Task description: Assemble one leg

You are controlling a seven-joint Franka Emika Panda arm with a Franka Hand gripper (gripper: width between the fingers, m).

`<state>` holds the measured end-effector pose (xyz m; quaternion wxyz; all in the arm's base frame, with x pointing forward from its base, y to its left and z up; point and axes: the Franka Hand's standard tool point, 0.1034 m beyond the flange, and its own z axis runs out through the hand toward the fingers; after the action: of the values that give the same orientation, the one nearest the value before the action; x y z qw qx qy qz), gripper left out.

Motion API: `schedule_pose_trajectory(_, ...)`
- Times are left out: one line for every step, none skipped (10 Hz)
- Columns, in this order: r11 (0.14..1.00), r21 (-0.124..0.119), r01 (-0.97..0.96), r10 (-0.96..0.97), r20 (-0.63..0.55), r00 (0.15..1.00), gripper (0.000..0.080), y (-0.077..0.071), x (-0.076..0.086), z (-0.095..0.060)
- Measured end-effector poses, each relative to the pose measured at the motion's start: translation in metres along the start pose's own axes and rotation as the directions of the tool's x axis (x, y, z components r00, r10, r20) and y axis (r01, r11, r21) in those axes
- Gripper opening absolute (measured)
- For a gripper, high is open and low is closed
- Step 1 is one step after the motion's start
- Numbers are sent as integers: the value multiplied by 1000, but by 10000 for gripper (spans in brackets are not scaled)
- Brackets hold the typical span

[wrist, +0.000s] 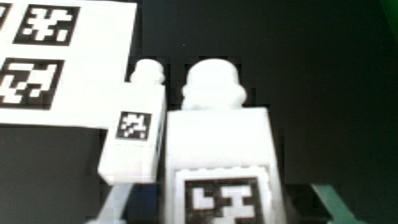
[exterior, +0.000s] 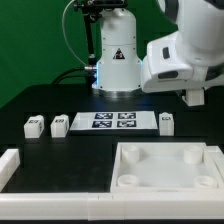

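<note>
- I see the marker board (exterior: 117, 121) lying mid-table, in front of the robot's base (exterior: 115, 60).
- Off its end on the exterior view's left stand the outer leg (exterior: 33, 125) and the inner leg (exterior: 59, 124), apart.
- The third leg (exterior: 166, 121) stands just beside its other end.
- The panel (exterior: 165, 165) lies nearer that camera, rightward.
- The fourth leg (wrist: 217, 140) sits in my gripper (exterior: 195, 98), alongside the third leg.

black table (exterior: 60, 150), marker board (exterior: 112, 122), a leg (exterior: 60, 124) off each end, white panel (exterior: 165, 170) nearby
</note>
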<state>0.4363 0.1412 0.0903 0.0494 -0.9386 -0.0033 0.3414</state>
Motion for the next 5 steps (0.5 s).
schedule_pose_trajectory(1000,1,0,0,-122,993,287,0,4,-2)
schedule_pose_trajectory(1000,0,3,-3,-217,976,287,3,2,-6)
schedule_pose_trajectory(998,-10,64,-65,-257,964,287,17,4,-22)
schedule_pose_trajectory(994,-20,104,-105,-342,934,287,37,16,-62)
schedule_pose_trajectory(991,-43,126,-132,-446,885,287,53,25,-99)
